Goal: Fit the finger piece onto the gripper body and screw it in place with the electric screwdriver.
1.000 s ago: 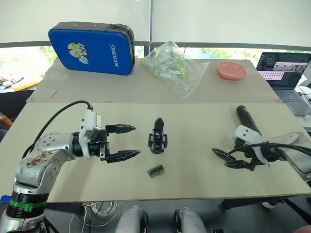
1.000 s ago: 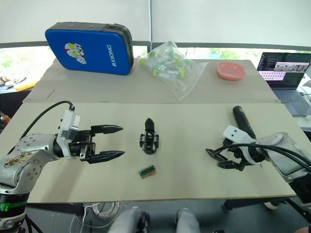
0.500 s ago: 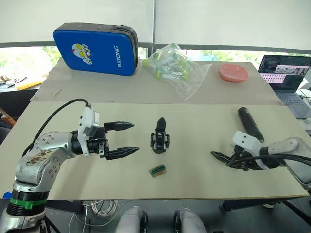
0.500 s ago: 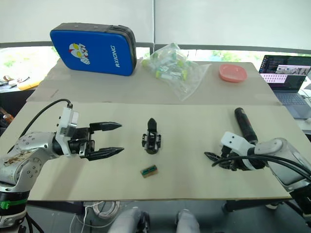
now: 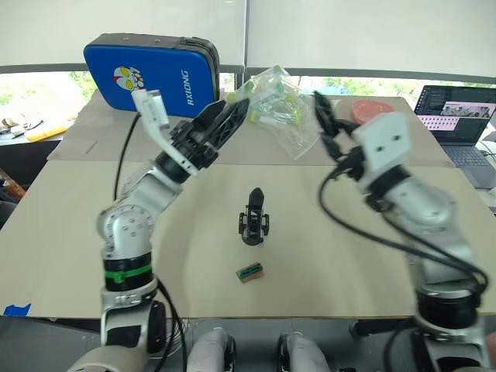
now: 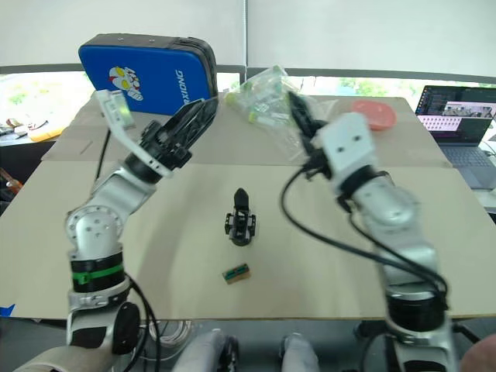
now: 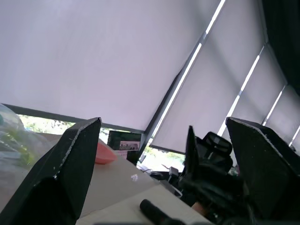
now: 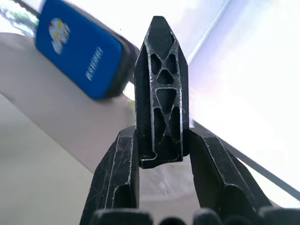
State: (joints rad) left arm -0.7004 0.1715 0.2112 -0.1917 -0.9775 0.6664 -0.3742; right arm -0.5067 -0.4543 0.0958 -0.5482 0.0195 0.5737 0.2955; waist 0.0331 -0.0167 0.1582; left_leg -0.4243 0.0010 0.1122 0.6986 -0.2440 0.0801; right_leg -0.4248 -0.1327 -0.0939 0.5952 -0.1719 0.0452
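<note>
The gripper body (image 5: 253,218) stands on the table's middle, its one pointed finger up. My right gripper (image 5: 328,130) is raised high over the table's far part and is shut on the finger piece (image 8: 161,93), a flat black wedge with cut-outs that points up from between the pads. My left gripper (image 5: 235,111) is also raised, left of the right one, open and empty, aimed toward it. The electric screwdriver (image 7: 157,214) lies on the table in the left wrist view; in the eye views my right arm hides it.
A small tan-and-green block (image 5: 249,272) lies near the front edge. At the back are a blue case (image 5: 151,74), a clear bag of small parts (image 5: 279,108), a pink dish (image 5: 370,112) and a laptop (image 5: 457,112).
My right gripper closed on the finger piece at the table's right and lifted it high toward the middle. My left arm swung up too, staying open.
</note>
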